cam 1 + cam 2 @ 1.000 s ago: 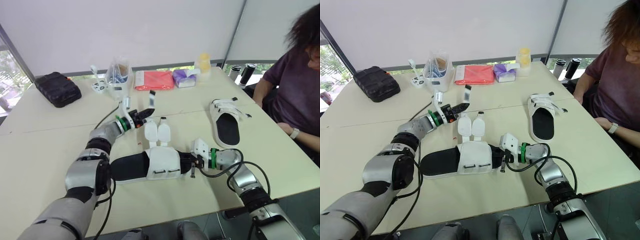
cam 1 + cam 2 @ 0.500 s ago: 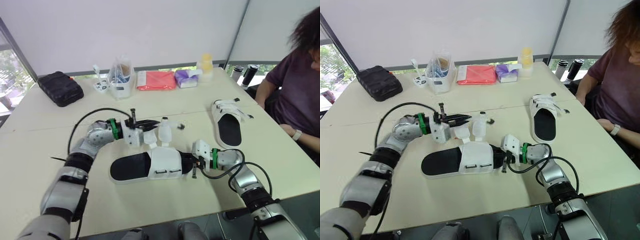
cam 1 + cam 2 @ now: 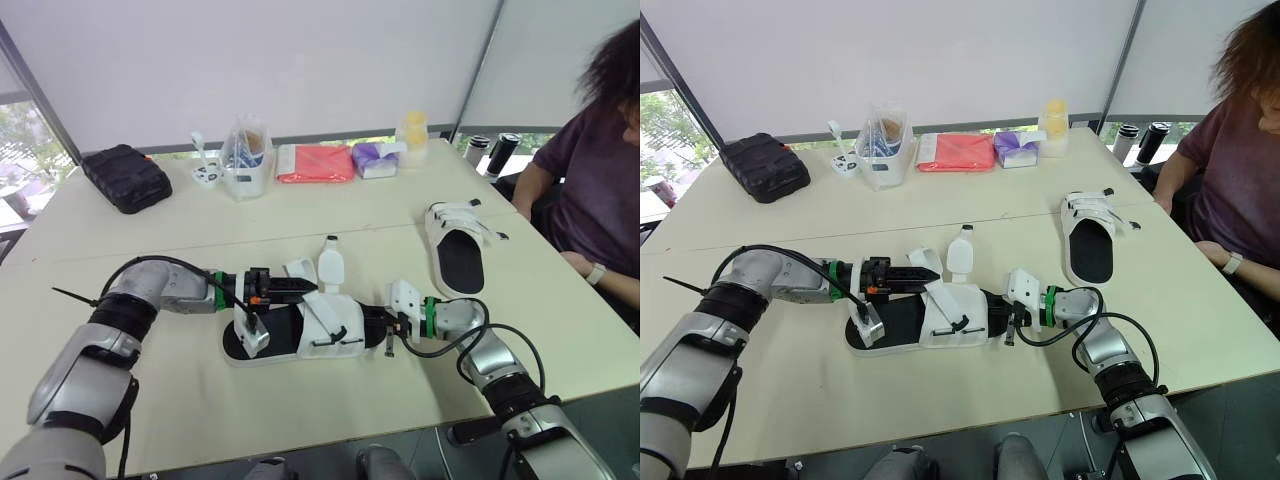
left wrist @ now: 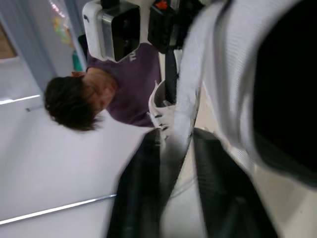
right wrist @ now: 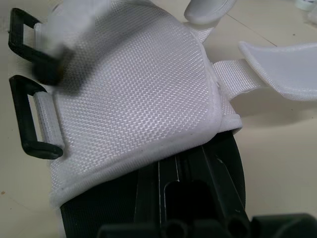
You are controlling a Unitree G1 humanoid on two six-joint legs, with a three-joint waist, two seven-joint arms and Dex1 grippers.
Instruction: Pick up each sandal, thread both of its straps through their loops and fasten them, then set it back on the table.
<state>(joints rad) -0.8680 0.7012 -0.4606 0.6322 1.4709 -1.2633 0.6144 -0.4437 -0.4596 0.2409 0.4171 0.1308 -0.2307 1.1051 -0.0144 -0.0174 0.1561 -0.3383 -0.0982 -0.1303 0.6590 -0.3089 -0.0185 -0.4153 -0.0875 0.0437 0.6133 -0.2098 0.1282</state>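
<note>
Left gripper (image 3: 300,287): closed narrow on one strap (image 4: 185,109), reaching in from 9 o'clock of the near sandal and holding the strap partway along, its tip free over the upper.
Right gripper (image 3: 392,335): at 3 o'clock of the same sandal, apparently clamped on the black sole's end and steadying it low over the table.
Table (image 3: 330,400): pale top, with a bag, a tub and small packs well apart at 12 o'clock.
Near sandal (image 3: 335,322): between the two grippers, lengthwise from 9 to 3 o'clock, white upper facing up, neither strap fastened.
Far sandal (image 3: 458,255): at 2 o'clock of the near one, flat on the table and well apart from it; not clear whether its straps are fastened.
Held strap: drawn slantwise over the upper toward 6 o'clock, not yet in a loop.
Free strap (image 3: 330,265): lying loose on the table, pointing to 12 o'clock.
Loops (image 5: 21,116): two black ones on the upper's 6 o'clock edge, both empty.
Step in hand: most likely threading the first strap of the second sandal, so about halfway through the task.
Next move: needs the strap's tip steered on to 6 o'clock and poked through its loop, then folded back and pressed down while the sole is held.
</note>
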